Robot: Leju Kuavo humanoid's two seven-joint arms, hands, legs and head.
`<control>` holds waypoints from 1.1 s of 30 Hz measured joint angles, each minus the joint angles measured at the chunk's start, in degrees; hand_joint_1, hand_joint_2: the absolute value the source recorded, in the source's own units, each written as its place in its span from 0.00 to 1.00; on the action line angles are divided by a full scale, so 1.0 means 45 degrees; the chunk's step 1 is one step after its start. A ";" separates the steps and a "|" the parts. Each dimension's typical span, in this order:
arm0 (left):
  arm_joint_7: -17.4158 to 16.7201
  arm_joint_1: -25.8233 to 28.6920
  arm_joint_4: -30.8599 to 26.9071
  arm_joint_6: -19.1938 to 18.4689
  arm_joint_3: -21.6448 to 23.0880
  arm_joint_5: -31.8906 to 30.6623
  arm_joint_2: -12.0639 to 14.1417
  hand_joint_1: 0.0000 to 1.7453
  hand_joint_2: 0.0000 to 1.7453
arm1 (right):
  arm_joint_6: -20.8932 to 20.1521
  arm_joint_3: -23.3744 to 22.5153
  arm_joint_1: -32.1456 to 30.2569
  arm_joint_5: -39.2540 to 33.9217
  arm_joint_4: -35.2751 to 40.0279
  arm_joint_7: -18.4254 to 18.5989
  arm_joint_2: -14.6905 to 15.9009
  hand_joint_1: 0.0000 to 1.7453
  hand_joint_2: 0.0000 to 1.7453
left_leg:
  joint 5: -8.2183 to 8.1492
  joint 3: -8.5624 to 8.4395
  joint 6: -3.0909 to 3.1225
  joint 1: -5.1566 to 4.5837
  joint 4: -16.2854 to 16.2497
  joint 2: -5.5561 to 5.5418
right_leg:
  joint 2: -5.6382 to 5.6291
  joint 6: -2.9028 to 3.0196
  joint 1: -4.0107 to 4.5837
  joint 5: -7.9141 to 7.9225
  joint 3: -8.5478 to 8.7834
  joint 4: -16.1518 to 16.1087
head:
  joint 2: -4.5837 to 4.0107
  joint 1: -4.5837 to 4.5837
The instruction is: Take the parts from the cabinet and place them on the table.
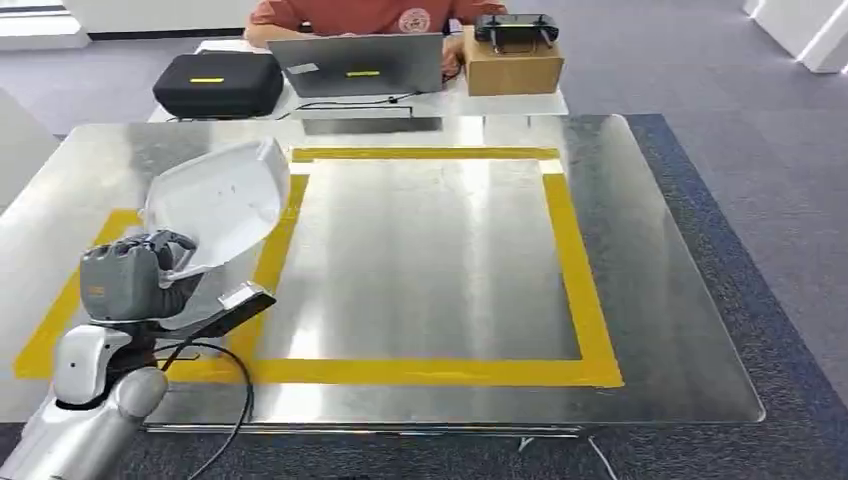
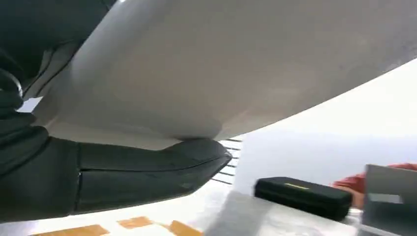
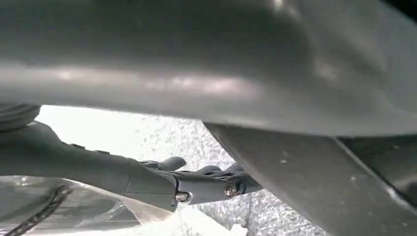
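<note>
A grey carpeted floor (image 1: 760, 150) surrounds a reflective metal table (image 1: 430, 270) marked with a yellow tape rectangle (image 1: 575, 270). The left robot hand (image 1: 130, 280) grips a white curved shell part (image 1: 215, 205) by its near edge and holds it raised above the table, over the left side of the tape rectangle. In the left wrist view the part (image 2: 236, 64) lies against the dark fingers (image 2: 147, 172). The right robot hand (image 3: 162, 179) appears in the right wrist view with its fingers extended and nothing between them, beneath a grey surface. Beyond the table's far edge, a second white table (image 1: 520, 102) carries a black case (image 1: 218, 84), a laptop (image 1: 362, 64) and a cardboard box (image 1: 512, 66) topped by a black controller (image 1: 515, 27). A person in a red shirt (image 1: 360, 15) sits behind the laptop.
</note>
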State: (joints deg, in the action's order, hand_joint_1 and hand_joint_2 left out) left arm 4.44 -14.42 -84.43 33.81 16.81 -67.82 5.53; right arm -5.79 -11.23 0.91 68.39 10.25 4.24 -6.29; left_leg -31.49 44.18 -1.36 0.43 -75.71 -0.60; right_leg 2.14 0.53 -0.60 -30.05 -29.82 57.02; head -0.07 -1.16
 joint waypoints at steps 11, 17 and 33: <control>-0.0058 0.0014 -0.0010 -0.0015 -0.0053 0.0000 0.0044 1.00 1.00 | 0.0053 0.0000 0.0081 0.0000 0.0005 -0.0015 0.0005 0.00 0.00 | 0.1403 -0.2016 0.0251 -0.0104 0.3910 0.0278 | 0.0302 -0.0205 0.0108 -0.0181 0.0146 -0.0064 | 0.0000 -0.0039; -0.0058 0.0015 -0.0010 -0.0015 -0.0053 0.0000 0.0044 1.00 1.00 | 0.0053 0.0000 0.0079 0.0000 0.0005 -0.0015 0.0005 0.00 0.00 | 0.1394 -0.2016 0.0327 -0.0117 0.3894 0.0286 | 0.0296 -0.0318 0.0099 -0.0122 0.0167 -0.0140 | 0.0000 -0.0024; -0.0807 -0.0429 0.0934 -0.1332 -0.0053 -0.0670 0.0141 1.00 1.00 | 0.0097 -0.0010 0.0073 -0.0010 0.0005 -0.0209 0.0005 0.00 0.00 | 0.1417 -0.2028 0.0345 -0.0093 0.3895 0.0287 | 0.0291 -0.0342 0.0125 -0.0112 0.0166 -0.0130 | 0.0000 -0.0024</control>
State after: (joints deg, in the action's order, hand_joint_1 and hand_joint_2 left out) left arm 0.81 -16.35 -80.23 27.82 16.57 -70.84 6.16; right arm -5.36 -11.28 1.24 68.35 10.27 3.30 -6.27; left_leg -25.12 35.06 0.20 0.01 -58.19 0.69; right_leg 3.45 -1.01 -0.04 -30.55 -29.08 56.43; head -0.07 -1.27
